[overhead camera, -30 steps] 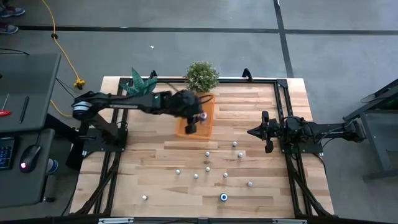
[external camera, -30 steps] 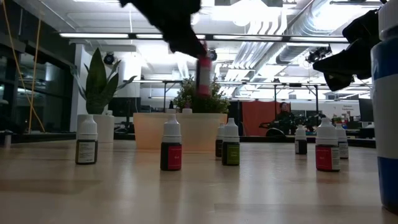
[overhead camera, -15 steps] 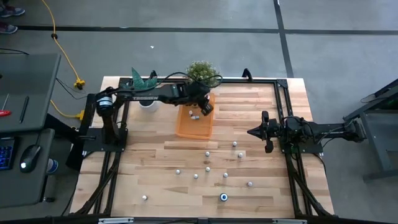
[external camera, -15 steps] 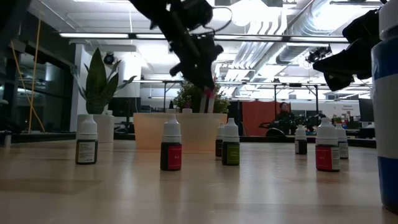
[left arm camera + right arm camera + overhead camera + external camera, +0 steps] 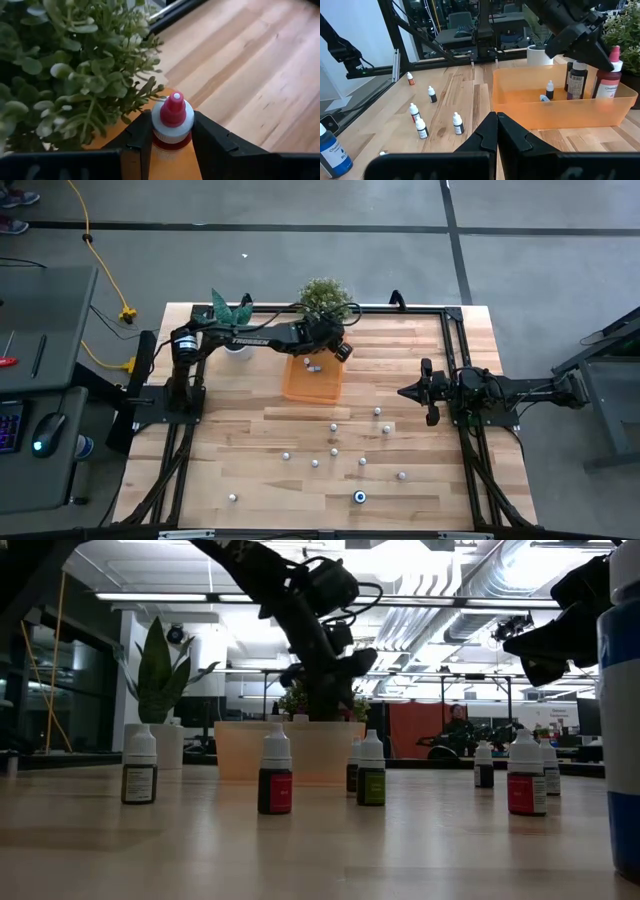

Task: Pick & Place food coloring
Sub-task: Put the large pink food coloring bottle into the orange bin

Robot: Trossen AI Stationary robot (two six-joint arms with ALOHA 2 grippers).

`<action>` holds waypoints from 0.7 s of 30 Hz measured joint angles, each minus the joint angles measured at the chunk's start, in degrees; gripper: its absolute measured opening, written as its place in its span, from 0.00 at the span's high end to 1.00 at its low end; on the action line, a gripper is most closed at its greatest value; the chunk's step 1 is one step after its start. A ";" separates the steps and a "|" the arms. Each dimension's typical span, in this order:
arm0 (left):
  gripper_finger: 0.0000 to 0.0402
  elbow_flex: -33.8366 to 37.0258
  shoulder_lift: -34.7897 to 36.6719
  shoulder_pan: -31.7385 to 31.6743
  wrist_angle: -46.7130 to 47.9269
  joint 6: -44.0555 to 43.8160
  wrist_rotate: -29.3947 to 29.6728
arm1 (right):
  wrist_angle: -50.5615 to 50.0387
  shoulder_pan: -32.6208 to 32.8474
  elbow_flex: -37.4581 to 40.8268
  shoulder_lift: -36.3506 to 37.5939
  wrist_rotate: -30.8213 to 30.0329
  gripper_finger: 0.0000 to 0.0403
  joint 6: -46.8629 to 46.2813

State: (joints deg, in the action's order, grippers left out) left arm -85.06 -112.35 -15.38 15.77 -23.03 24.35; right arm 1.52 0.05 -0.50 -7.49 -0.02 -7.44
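Your left gripper [image 5: 172, 142] has swung from mid-table to the far end of the orange tray [image 5: 300, 385], jaws clamped on a red food coloring bottle [image 5: 172, 122]. Release looks next. Your right gripper [image 5: 496, 131] waits, fingers together.

Overhead, table-level, perhaps close wrist views

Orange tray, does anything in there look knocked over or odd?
One tiny bottle seems to lie on its side on the tray floor, beside an upright one. The left gripper holds a red bottle upright at the tray; the right gripper waits aside.
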 joint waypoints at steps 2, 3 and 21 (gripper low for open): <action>0.74 0.00 -0.12 0.00 -0.57 -2.03 -0.30 | 0.01 -0.02 0.00 0.00 0.01 1.00 0.00; 0.74 0.00 -0.14 0.00 -0.52 -2.85 -0.28 | 0.00 -0.01 0.01 0.00 0.01 1.00 0.00; 0.65 0.02 -2.94 0.00 -0.30 -4.44 0.86 | 0.00 0.00 0.01 0.00 -0.01 1.00 0.00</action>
State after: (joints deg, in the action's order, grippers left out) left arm -85.04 -115.29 -15.38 15.48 -27.46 25.21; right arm 1.52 0.05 -0.49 -7.49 -0.03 -7.44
